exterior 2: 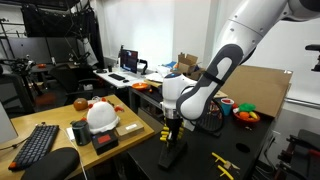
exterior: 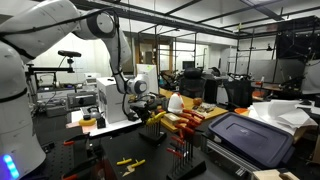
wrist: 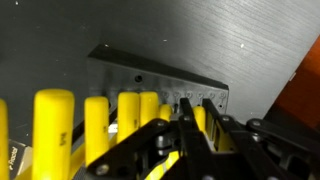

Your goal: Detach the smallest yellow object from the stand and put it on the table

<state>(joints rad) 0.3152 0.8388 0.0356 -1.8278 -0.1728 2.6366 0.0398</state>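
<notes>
Smallest yellow object (wrist: pixel 200 122) in tight pincer (wrist: pixel 197 108)

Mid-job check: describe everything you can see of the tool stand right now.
The stand is a dark grey, metal-looking rack standing upright on the black table. In the wrist view a row of yellow handles sticks out of it, shrinking toward one end; an exterior view also shows red-orange handles. The gripper, jaws nearly shut, reaches in at the short end of the row; contact is unclear.
</notes>
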